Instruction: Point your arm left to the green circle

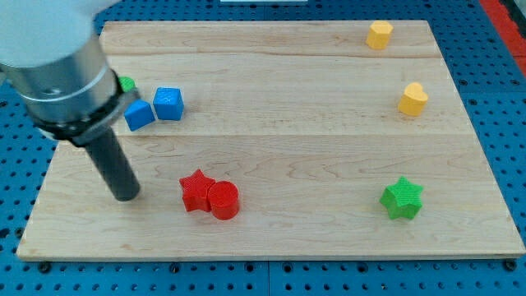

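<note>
The green circle [126, 84] is mostly hidden behind my arm at the view's upper left; only a small green edge shows. My tip [125, 196] rests on the board well below it, toward the view's bottom. A blue triangle and a blue cube lie just right of the green circle. A red star [196, 190] and a red cylinder [223, 200] touch each other right of my tip.
A green star [402, 198] lies at the lower right. A yellow block [379, 35] sits at the top right and a yellow heart [413, 99] below it. The wooden board [296, 123] is ringed by a blue pegboard.
</note>
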Robot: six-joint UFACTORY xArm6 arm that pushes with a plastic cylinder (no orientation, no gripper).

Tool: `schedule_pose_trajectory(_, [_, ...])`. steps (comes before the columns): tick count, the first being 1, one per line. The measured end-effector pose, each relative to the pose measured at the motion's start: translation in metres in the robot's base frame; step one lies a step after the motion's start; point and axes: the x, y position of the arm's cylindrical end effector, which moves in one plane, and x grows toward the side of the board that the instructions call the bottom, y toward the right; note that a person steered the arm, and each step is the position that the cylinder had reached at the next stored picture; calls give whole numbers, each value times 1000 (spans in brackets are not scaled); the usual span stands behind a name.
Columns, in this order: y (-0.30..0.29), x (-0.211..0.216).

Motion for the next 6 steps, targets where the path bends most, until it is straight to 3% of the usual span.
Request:
schedule_pose_trajectory(2, [-95, -34])
schedule_pose_trajectory(3, [-116, -44])
schedule_pose_trajectory(4, [-116, -54])
schedule_pose_trajectory(6, [-116, -118])
